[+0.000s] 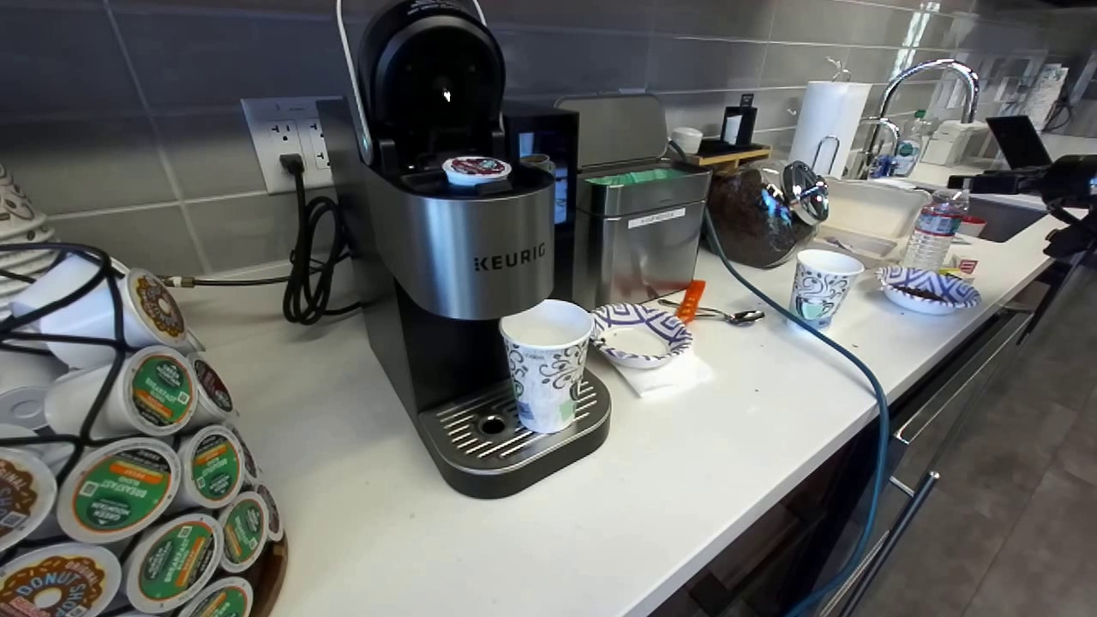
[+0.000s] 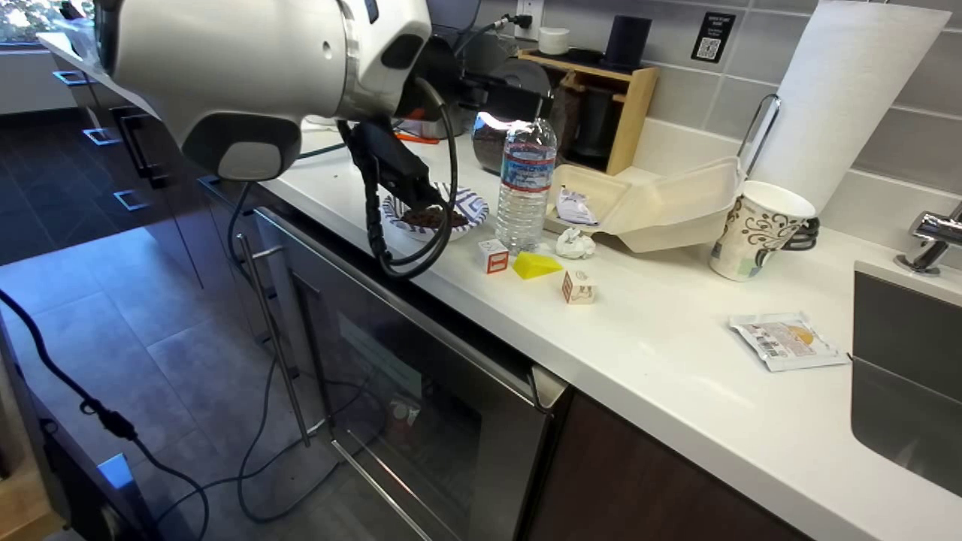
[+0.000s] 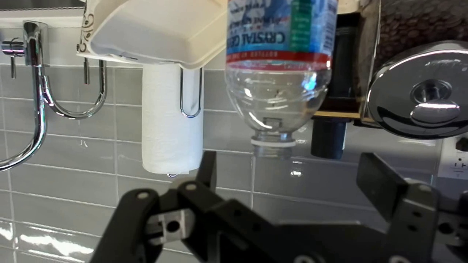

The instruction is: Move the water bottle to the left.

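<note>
While the arm (image 2: 248,60) fills the upper left in an exterior view, a bowl (image 2: 475,207) sits near the centre; next comes the gripper (image 3: 287,171), spread wide in the wrist view, near the top of the bottle (image 2: 524,180), which stands upright just right of upper centre. Further right come carton (image 2: 676,214), cup (image 2: 757,233) and sink (image 2: 906,323).

Gripper (image 3: 290,170) fills the 6 o'clock side of the wrist view, jaws spread wide: pads (image 3: 208,168) well apart, one at 7 o'clock, its mate at 4. White arm (image 2: 225,60) at 10–11 o'clock in an exterior view, top cropped, running roughly level toward 3; wrist (image 2: 385,49) at 11. Black fingers (image 1: 998,182) just above 3 o'clock in an exterior view, pointing to 9.
</note>
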Tool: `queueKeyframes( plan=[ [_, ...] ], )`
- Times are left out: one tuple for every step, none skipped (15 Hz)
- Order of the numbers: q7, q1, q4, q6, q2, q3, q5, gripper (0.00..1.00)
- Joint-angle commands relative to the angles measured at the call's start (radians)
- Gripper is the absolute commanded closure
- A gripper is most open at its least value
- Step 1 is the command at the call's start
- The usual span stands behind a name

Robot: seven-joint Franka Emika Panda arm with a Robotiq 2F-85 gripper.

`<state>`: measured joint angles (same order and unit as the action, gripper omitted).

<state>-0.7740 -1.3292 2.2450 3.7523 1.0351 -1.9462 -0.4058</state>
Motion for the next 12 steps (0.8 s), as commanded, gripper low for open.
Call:
queueKeyframes(
  plan=[
    [0.015, -0.032, -0.041, 0.022, 0.032, -0.022, -0.026, 0.04],
    [0.015, -0.034, -0.048, 0.013, 0.034, -0.023, -0.029, 0.06],
    [0.015, -0.038, -0.051, 0.012, 0.035, -0.025, -0.03, 0.09],
    [0.016, -0.041, -0.054, 0.008, 0.038, -0.025, -0.032, 0.11],
    [0.015, -0.044, -0.055, 0.007, 0.041, -0.027, -0.034, 0.3],
    [0.015, -0.047, -0.056, 0.007, 0.044, -0.028, -0.037, 0.36],
    [0.015, -0.047, -0.054, 0.007, 0.046, -0.03, -0.037, 0.38],
    [0.015, -0.048, -0.054, 0.007, 0.048, -0.032, -0.038, 0.47],
    [0.015, -0.047, -0.051, 0.009, 0.049, -0.036, -0.039, 0.55],
    [0.015, -0.045, -0.049, 0.009, 0.053, -0.039, -0.04, 0.64],
    [0.015, -0.044, -0.048, 0.011, 0.055, -0.043, -0.039, 0.7],
    [0.014, -0.044, -0.049, 0.013, 0.056, -0.046, -0.04, 0.79]
  ],
)
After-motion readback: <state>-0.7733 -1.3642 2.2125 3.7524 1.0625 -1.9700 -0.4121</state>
